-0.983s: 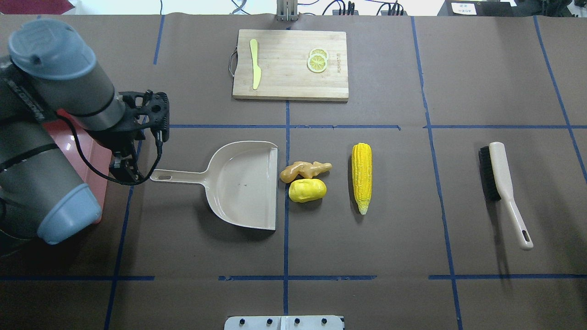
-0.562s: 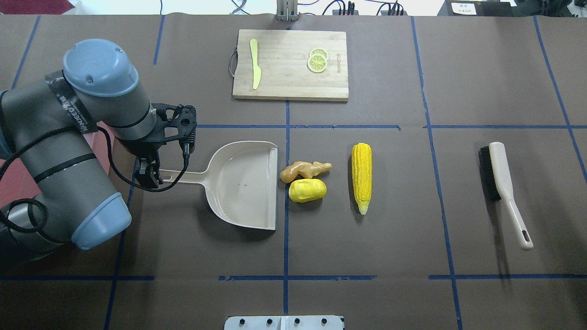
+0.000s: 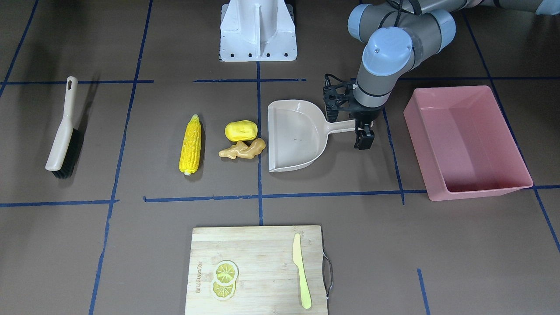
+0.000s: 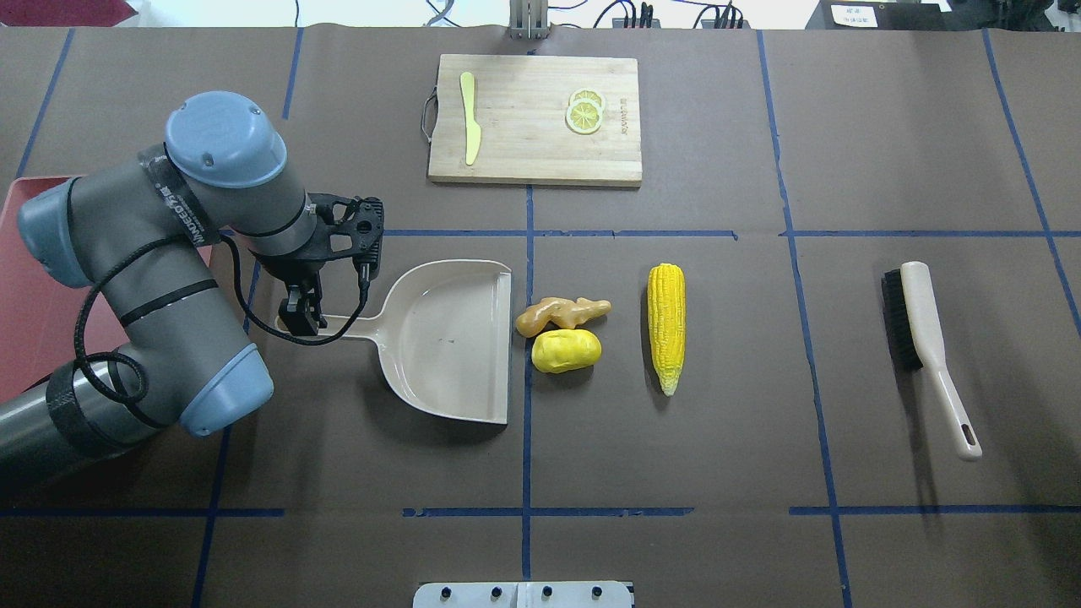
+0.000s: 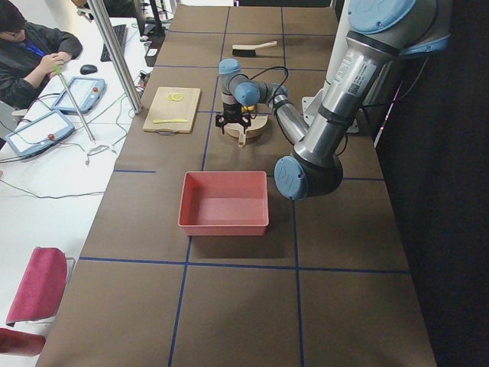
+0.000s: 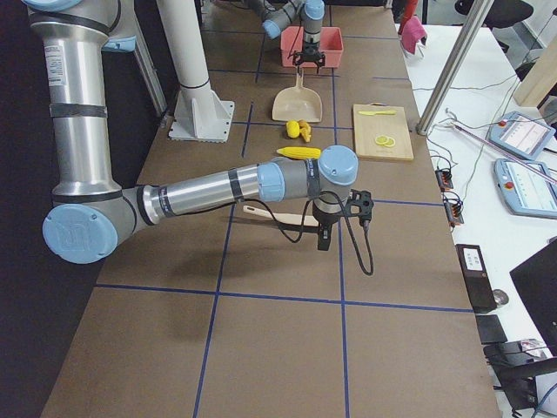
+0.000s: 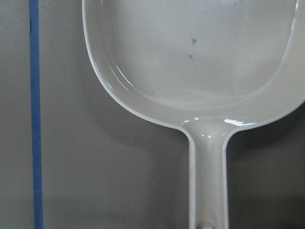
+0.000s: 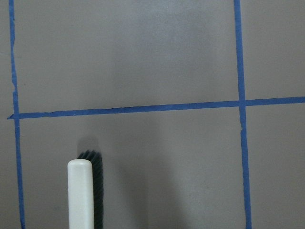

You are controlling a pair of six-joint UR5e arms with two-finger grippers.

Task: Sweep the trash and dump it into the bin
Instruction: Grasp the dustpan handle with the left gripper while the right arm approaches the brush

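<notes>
Item: left gripper (image 4: 300,319). Change: a second ago it stood short of the dustpan (image 4: 448,338), near the bin (image 3: 474,148); now it sits over the end of the pan's handle (image 4: 346,325), jaws seemingly parted astride it and clamping nothing. Bin: behind the jaws. Ginger root (image 4: 562,314), potato lump (image 4: 566,350) and corn cob (image 4: 666,325): ahead of the jaws, past the pan's mouth, unswept. Right gripper (image 6: 325,237): over the brush (image 4: 925,338), jaw state cannot be told. Likely next: grasping the pan.
</notes>
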